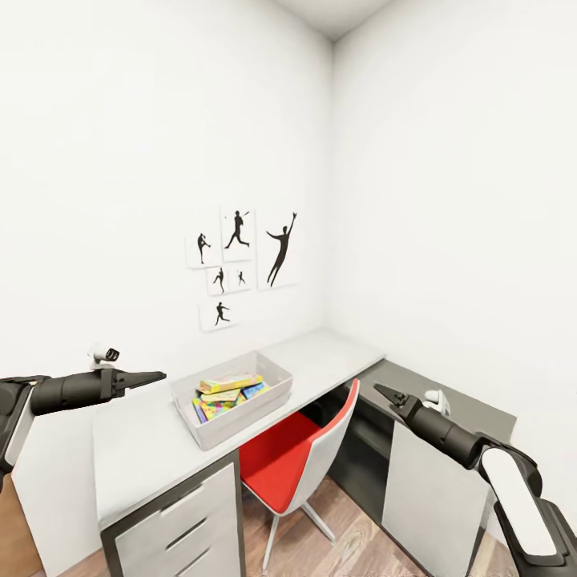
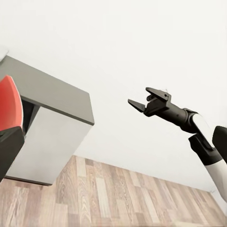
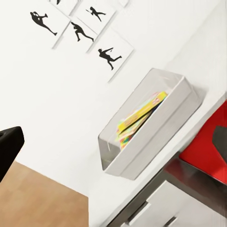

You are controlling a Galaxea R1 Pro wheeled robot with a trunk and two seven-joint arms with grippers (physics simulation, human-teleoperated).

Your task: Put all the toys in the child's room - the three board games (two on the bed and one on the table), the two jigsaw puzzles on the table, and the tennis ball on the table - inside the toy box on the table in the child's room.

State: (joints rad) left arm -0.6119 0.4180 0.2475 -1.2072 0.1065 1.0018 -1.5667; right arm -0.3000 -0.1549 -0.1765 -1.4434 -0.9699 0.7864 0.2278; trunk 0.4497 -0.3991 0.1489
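Note:
The light grey toy box point(image 1: 240, 422) stands on the pale part of the table point(image 1: 148, 449). Several flat game boxes point(image 1: 230, 384) lie stacked in it, one a brightly coloured jigsaw puzzle point(image 1: 218, 408). The right wrist view shows the toy box point(image 3: 156, 137) with these boxes point(image 3: 139, 118) inside. I cannot make out the tennis ball, and the bed is out of view. My left gripper point(image 1: 159, 374) hovers left of the box, above the tabletop, open and empty. My right gripper point(image 1: 385, 393) hangs in front of the dark desk part point(image 1: 469, 407), open and empty; it also appears in the left wrist view point(image 2: 138, 98).
A red-and-white chair point(image 1: 296, 461) is tucked under the desk corner, right of the toy box. Drawers point(image 1: 184, 521) sit under the pale top. Black silhouette posters point(image 1: 240, 260) hang on the white wall. Wood-plank floor point(image 1: 361, 545) lies below.

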